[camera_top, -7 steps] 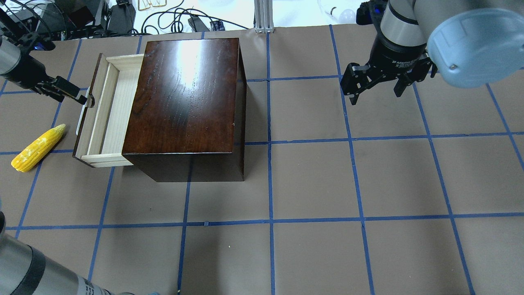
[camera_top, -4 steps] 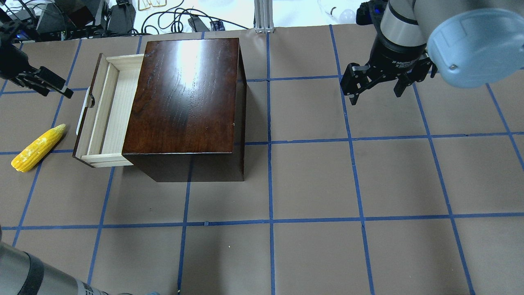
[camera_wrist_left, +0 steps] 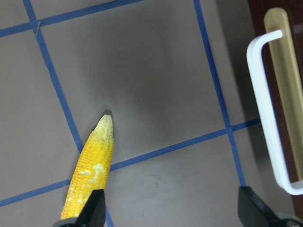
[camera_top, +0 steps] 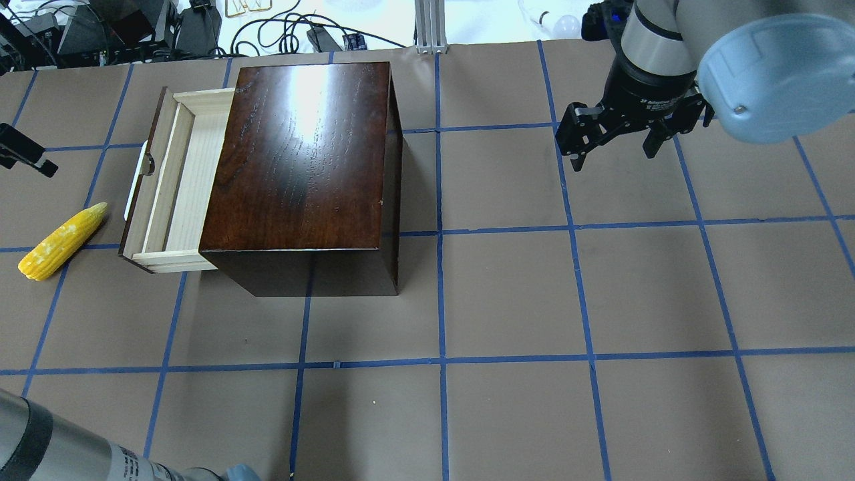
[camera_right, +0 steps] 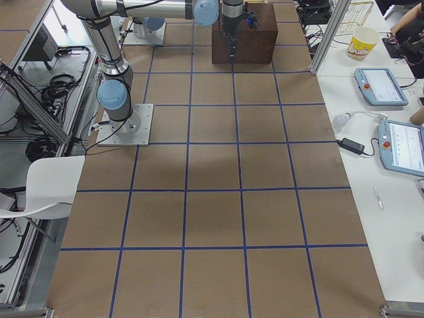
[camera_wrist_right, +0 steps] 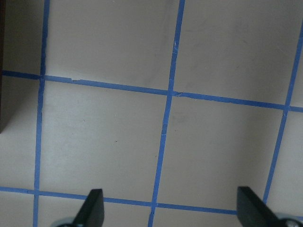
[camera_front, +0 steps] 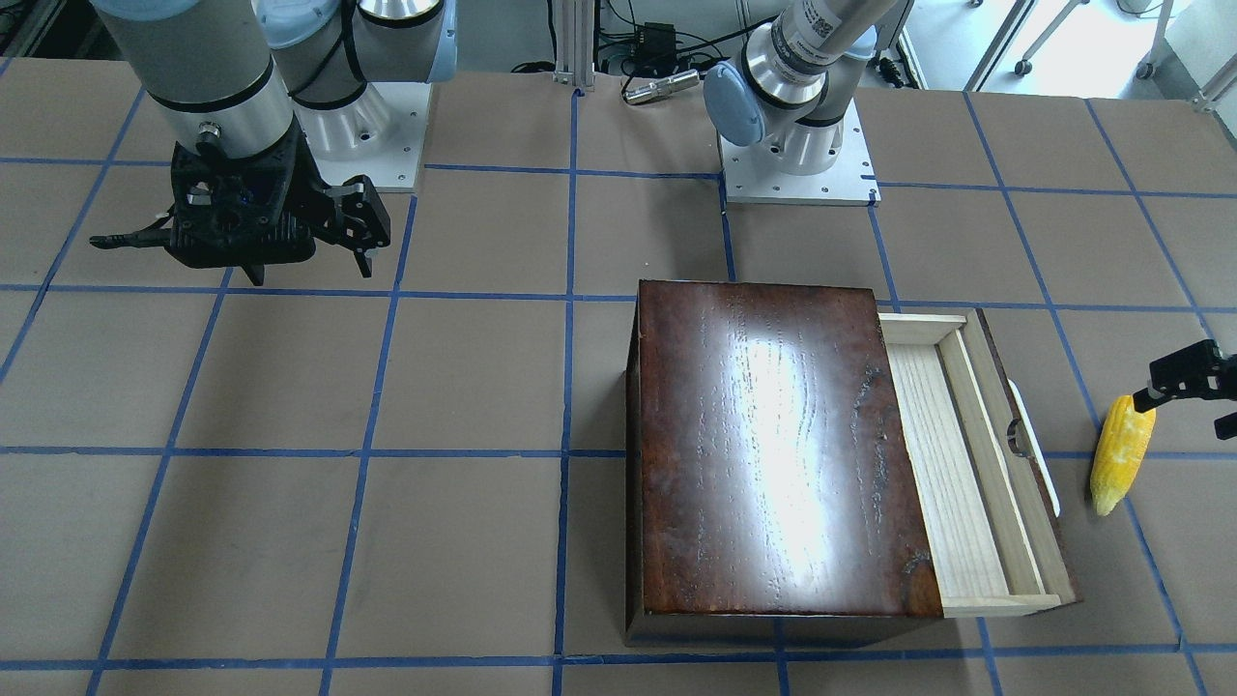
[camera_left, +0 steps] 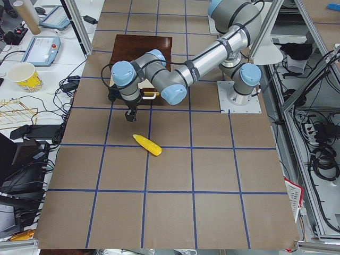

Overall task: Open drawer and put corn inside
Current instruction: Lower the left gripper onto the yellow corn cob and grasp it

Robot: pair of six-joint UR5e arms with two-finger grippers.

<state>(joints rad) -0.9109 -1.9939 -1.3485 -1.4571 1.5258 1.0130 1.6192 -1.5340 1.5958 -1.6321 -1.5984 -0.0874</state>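
The drawer (camera_top: 177, 180) stands pulled out to the left of the dark-brown box (camera_top: 300, 153), its pale-wood tray bare and its white handle (camera_wrist_left: 270, 118) facing outward. The yellow corn (camera_top: 61, 242) lies on the table left of the drawer, pointed tip toward the handle. My left gripper (camera_wrist_left: 173, 213) is open and holds nothing. It hovers beside the corn (camera_wrist_left: 92, 170), one finger (camera_front: 1155, 394) over the cob's thick end (camera_front: 1116, 454). Only a dark part of it (camera_top: 23, 152) shows at the overhead view's left edge. My right gripper (camera_top: 614, 158) hangs open over bare table at the far right.
The table is brown paper with a blue tape grid. Cables and equipment lie beyond the far edge (camera_top: 200, 30). The left arm's forearm (camera_top: 60, 454) crosses the near-left corner. A metal post (camera_top: 431, 27) stands behind the box.
My left gripper has left the drawer handle and moved left, away from the drawer and toward the corn. Drawer, corn and right arm have not moved.
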